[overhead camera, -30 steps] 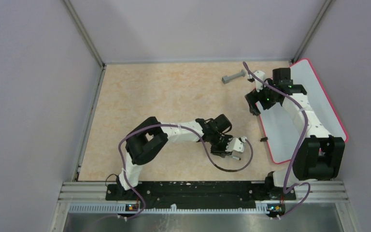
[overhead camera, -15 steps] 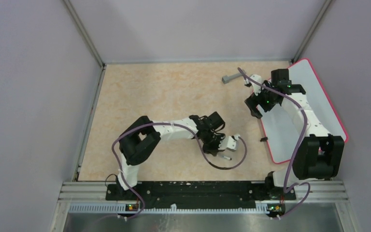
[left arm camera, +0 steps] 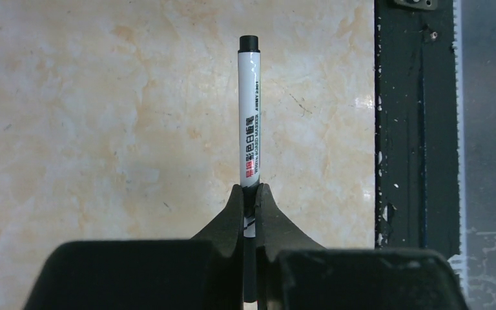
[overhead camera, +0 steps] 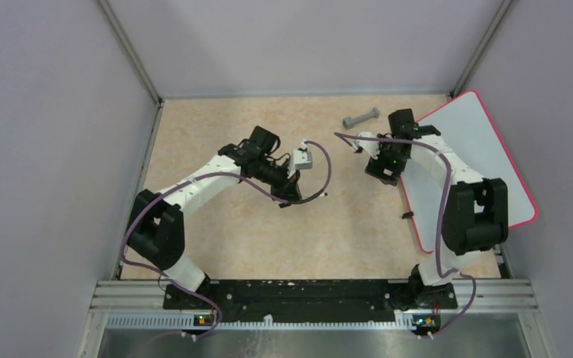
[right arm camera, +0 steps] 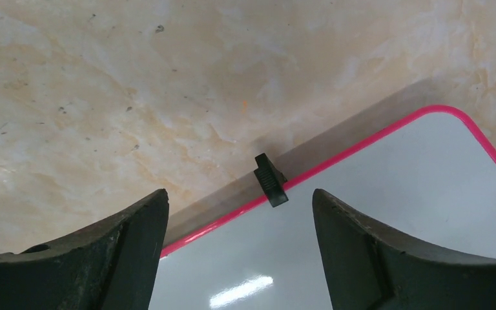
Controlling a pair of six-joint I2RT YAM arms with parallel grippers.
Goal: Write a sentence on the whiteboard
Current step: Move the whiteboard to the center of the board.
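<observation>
Pink-rimmed whiteboard [right arm camera: 394,213] edge under spread right claw [right arm camera: 239,194].

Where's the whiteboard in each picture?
Top view: the whiteboard lies at the right side, against the wall.
Left wrist: not in it.
Right wrist: it fills the lower right corner.
Shared landmark: the beige table, seen in all three views.

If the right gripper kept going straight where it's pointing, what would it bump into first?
Probably the small black clip on the pink rim of the whiteboard; it sits straight ahead of the open right gripper, though depth is unclear.
</observation>
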